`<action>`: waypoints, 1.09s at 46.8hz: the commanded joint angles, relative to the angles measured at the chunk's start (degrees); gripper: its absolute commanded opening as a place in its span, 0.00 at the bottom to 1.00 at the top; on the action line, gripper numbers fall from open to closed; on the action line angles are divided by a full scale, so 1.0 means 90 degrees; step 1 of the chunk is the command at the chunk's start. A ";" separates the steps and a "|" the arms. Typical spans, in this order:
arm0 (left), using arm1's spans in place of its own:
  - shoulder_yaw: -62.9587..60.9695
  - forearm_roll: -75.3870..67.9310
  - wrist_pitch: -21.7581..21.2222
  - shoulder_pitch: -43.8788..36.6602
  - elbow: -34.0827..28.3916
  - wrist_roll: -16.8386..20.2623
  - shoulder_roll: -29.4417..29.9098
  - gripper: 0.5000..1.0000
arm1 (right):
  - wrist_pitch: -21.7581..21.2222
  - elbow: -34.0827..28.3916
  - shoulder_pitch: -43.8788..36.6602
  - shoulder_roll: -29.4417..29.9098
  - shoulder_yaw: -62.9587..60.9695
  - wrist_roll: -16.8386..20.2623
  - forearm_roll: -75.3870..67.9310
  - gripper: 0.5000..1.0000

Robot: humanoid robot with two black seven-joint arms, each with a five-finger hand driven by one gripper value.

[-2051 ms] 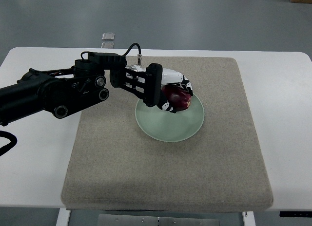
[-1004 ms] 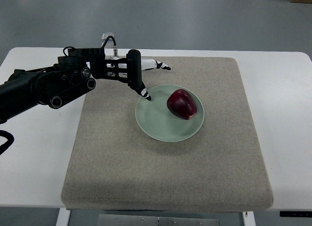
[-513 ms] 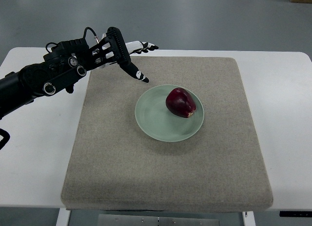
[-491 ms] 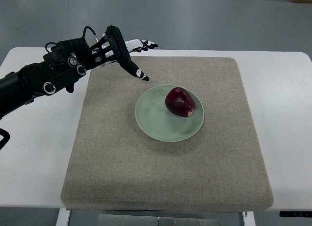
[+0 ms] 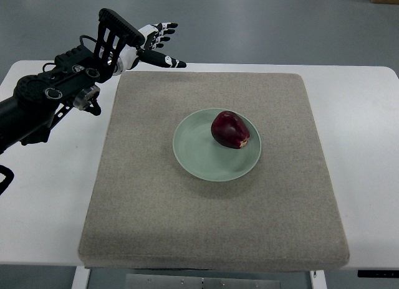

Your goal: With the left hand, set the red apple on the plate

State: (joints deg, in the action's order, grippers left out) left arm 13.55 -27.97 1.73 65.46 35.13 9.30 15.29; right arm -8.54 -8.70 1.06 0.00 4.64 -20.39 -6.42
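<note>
Single steep overhead view, robot-side

Left robot hand [image 5: 144,43] at upper left, fingers spread and empty, black forearm angled up.

Apple [image 5: 230,129] on plate [image 5: 199,155], plate mid-mat [image 5: 156,220], mat on table [image 5: 368,177]

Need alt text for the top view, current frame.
A red apple sits on a pale green plate in the middle of a grey mat on a white table. The robot's left hand, fingers spread and empty, hovers past the mat's far-left corner.
</note>
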 commanded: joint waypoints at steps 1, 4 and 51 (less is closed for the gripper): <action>0.0008 0.0538 -0.0007 0.0012 -0.0036 -0.0008 0.0000 0.99 | 0.0001 0.0000 0.0000 0.0000 0.0003 0.0000 0.0000 0.93; 0.0018 0.0851 -0.0026 0.0012 -0.0045 0.0002 0.0000 0.99 | 0.0001 0.0000 0.0000 0.0000 0.0003 0.0000 0.0000 0.93; 0.1131 0.4163 -0.0173 -0.0134 -0.1715 -0.0037 -0.0957 0.99 | -0.0008 0.0000 0.0000 0.0000 0.0003 0.0000 0.0000 0.93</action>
State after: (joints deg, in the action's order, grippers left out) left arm 23.74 9.23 -0.29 64.38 19.60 8.75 7.00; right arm -8.55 -8.70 1.05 0.00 4.63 -20.39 -6.42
